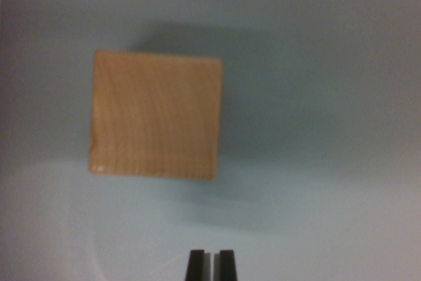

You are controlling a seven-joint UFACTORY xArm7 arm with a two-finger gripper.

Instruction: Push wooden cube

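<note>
A light wooden cube (156,115) lies on a pale grey-blue surface, left of centre in the wrist view, seen from straight above and slightly blurred. My gripper (211,264) shows only as two black fingertips at the bottom edge, close together with a thin slit between them and nothing held. The fingertips (195,265) sit below the cube's lower right corner, apart from it by a strip of bare surface.
The pale surface (329,129) fills the rest of the view, with a soft shadow to the cube's right and above it.
</note>
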